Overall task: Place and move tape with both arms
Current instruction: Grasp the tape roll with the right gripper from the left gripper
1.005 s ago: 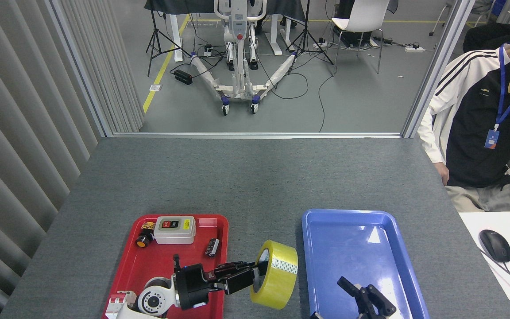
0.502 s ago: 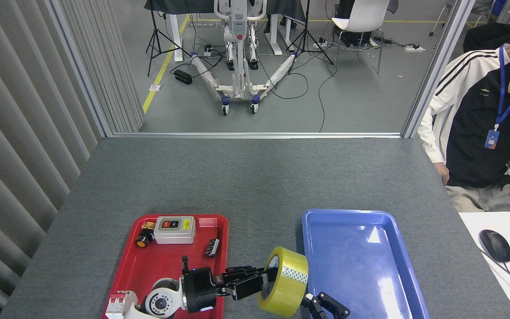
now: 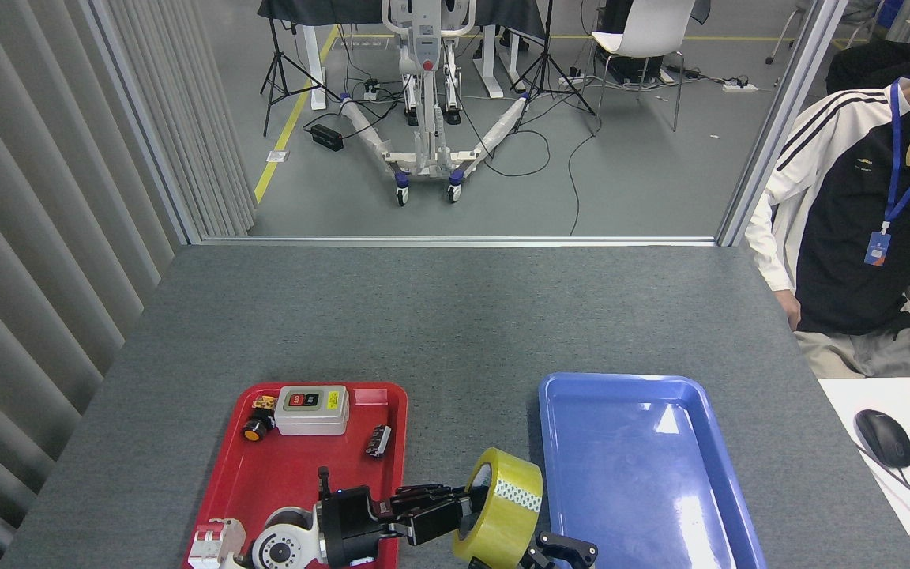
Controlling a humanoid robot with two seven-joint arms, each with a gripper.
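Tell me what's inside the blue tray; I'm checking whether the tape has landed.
Nothing: the blue tray shows only bare glossy floor. The tape is left of it, held by the left gripper.

- A yellow letter "R" is showing on the black chest of the jacket (image 3: 866, 237) worn by the person seated at the right; a small yellow mark beside it is staying too small to read
- The grey switch box (image 3: 312, 409) on the red tray (image 3: 265, 482) is carrying a label (too blurred to read)
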